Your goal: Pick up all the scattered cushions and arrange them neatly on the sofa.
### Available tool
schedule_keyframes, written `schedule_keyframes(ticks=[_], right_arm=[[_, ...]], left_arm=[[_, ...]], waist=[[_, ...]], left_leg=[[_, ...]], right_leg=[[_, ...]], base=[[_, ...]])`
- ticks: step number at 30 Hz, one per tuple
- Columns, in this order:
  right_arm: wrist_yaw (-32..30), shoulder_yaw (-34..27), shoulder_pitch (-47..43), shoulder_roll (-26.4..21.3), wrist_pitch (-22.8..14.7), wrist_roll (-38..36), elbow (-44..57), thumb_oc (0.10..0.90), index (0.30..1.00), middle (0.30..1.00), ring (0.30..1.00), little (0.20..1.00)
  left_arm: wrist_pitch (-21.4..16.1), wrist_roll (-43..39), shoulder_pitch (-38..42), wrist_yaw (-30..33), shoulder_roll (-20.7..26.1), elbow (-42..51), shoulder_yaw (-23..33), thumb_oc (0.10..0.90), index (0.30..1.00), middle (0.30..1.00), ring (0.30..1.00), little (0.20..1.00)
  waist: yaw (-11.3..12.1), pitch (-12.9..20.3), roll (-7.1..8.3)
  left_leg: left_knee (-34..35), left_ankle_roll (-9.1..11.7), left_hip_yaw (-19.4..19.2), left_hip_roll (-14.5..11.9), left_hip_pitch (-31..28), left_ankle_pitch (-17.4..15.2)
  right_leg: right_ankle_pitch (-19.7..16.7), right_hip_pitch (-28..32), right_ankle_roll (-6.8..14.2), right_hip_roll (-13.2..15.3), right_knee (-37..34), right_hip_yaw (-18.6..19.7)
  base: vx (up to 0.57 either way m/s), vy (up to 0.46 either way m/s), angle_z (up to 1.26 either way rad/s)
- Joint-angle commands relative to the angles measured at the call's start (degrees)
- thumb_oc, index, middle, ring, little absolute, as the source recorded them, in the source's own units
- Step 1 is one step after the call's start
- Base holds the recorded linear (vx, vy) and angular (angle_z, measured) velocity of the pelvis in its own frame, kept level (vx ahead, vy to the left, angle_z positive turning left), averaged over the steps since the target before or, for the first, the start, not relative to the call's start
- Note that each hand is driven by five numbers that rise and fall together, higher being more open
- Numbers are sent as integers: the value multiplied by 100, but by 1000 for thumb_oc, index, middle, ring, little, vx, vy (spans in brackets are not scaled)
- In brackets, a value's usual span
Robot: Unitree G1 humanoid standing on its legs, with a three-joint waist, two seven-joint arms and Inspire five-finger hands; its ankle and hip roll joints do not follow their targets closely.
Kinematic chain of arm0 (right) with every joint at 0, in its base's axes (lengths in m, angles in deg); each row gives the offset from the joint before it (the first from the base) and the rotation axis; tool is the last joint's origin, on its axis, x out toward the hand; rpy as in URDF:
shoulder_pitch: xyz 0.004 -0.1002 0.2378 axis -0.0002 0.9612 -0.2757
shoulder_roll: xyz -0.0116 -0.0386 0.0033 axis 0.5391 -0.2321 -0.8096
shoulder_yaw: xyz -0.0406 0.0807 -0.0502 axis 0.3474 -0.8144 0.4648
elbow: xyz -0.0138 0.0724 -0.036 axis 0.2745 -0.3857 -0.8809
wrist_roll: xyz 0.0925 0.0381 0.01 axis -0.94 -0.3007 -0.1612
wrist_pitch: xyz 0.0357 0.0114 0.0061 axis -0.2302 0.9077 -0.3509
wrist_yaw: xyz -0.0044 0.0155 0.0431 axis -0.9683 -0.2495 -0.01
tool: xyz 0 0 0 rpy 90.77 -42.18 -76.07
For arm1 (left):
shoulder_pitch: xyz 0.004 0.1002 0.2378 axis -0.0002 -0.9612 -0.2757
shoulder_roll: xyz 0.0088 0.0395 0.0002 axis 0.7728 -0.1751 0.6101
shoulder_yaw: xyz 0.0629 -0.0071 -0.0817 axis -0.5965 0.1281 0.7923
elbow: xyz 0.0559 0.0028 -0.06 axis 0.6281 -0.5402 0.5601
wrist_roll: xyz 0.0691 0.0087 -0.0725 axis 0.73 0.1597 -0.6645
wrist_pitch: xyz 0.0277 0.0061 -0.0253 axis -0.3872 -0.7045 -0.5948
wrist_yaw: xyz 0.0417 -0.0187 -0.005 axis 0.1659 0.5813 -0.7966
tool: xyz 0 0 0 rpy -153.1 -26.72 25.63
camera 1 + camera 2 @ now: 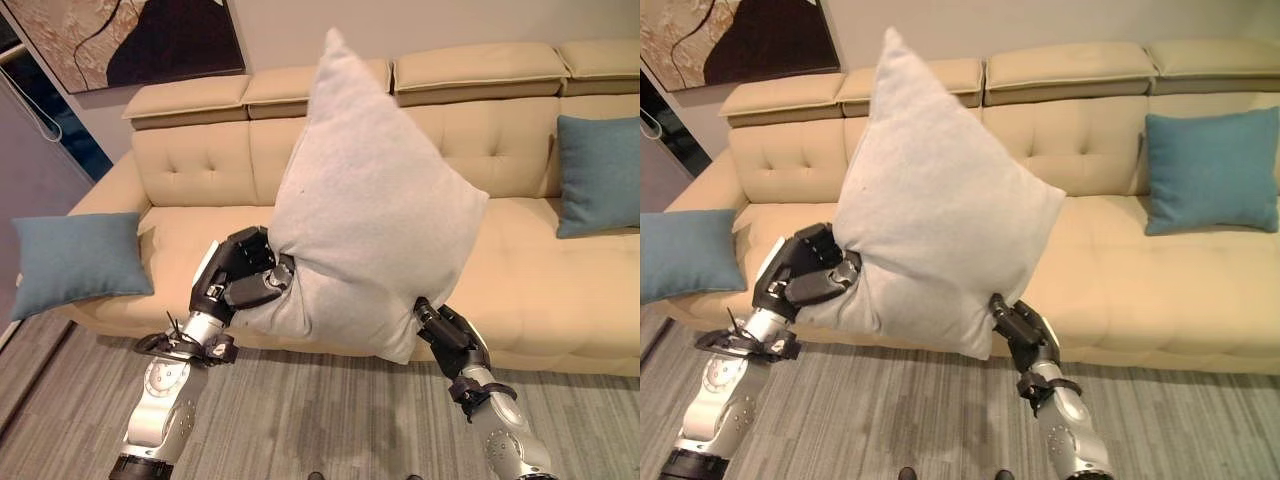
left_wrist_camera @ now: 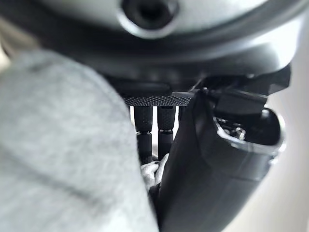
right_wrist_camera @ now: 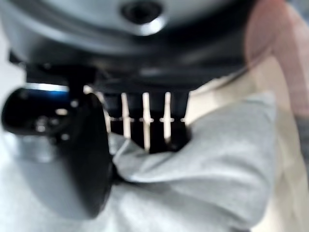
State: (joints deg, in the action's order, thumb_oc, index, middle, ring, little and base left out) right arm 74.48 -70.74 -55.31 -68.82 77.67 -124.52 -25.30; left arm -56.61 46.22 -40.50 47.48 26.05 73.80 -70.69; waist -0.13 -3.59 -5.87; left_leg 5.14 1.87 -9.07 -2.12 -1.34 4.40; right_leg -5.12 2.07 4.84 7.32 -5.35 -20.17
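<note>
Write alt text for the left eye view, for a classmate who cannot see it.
Both robot hands hold a large light grey cushion up in front of a beige sofa: the left hand grips its lower left edge, the right hand its bottom corner. A blue cushion lies at the sofa's left end, another blue cushion leans at its right.

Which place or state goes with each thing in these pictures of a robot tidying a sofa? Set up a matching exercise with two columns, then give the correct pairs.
Column 1:
1. grey cushion
2. blue cushion at the sofa's left end
3. blue cushion at the sofa's right end
4. framed picture

Column 2:
A. hanging on the wall above the sofa
B. propped upright against the backrest
C. held up between the left hand and the right hand
D. lying over the armrest

Pairs: 1-C, 2-D, 3-B, 4-A
</note>
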Motion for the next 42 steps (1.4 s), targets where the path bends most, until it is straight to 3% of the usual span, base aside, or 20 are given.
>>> schedule_keyframes(ticks=[1,10,19,21,22,23,28,33,37,41,42], right_arm=[[442,-28,-687,387,-799,-68,1761,400,300,300,300,300],[393,-174,-234,333,-799,232,1952,400,300,300,300,300],[291,-198,298,426,-850,710,2067,400,300,300,300,300],[293,-186,328,425,-860,747,2093,400,300,300,300,300],[283,-163,313,374,-879,818,2108,400,300,300,300,300],[282,-163,312,374,-879,819,2108,400,300,300,300,300],[165,-162,176,267,-907,949,2114,400,300,300,300,300],[-32,-210,-18,230,-949,999,2065,400,300,300,300,300],[-14,-84,-106,226,-918,1123,2048,400,300,300,300,300],[42,65,-190,323,-851,1183,2030,400,300,300,300,300],[66,140,-252,397,-847,1232,2015,400,300,300,300,300]], left_arm=[[-457,-34,584,-179,15,27,-193,400,300,300,300,300],[-259,107,207,-244,-223,-371,-598,400,300,300,300,300],[-275,283,-198,-173,-192,-320,-627,400,300,300,300,300],[-285,279,-217,-152,-192,-323,-623,400,300,300,300,300],[-319,220,-201,-70,-229,-338,-628,400,300,300,300,300],[-320,220,-200,-69,-229,-339,-628,400,300,300,300,300],[-306,118,-187,75,-286,-400,-609,400,300,300,300,300],[-253,-13,-191,191,-338,-504,-576,400,300,300,300,300],[-263,-27,-295,204,-272,-457,-530,400,300,300,300,300],[-266,-12,-379,206,-152,-362,-491,400,300,300,300,300],[-280,37,-376,202,-71,-326,-482,400,300,300,300,300]], waist=[[-93,569,211],[-156,509,387],[-288,325,430],[-298,285,445],[-290,141,531],[-292,140,531],[-161,-33,665],[-3,-129,755],[69,-39,727],[165,7,826],[251,17,858]], left_leg=[[-14,213,40,53,-292,-670],[-14,226,-15,-55,-257,-653],[-31,300,-24,-272,-339,-591],[-102,316,-29,-305,-334,-591],[-623,357,8,-346,-106,-680],[-646,358,11,-348,-93,-692],[-1061,361,320,-247,434,-665],[-968,353,417,-99,1334,-231],[-776,290,458,-89,1054,-281],[-913,148,391,-12,882,-502],[-928,24,296,40,748,-642]], right_leg=[[373,298,361,229,35,-247],[398,209,319,118,35,-172],[585,166,187,-129,92,40],[614,167,161,-161,98,71],[651,183,84,-196,91,108],[652,182,82,-196,92,106],[671,217,47,-155,79,133],[731,251,72,-186,97,194],[825,264,116,-216,200,356],[909,314,212,-47,525,531],[953,251,304,78,855,574]], base=[[0,0,0],[-16,-53,-3],[-19,-78,-7],[-45,-84,-11],[-55,-80,-14],[-60,-92,-15],[6,-8,-2],[51,35,7],[151,145,-23],[190,205,-41],[135,212,-41]])
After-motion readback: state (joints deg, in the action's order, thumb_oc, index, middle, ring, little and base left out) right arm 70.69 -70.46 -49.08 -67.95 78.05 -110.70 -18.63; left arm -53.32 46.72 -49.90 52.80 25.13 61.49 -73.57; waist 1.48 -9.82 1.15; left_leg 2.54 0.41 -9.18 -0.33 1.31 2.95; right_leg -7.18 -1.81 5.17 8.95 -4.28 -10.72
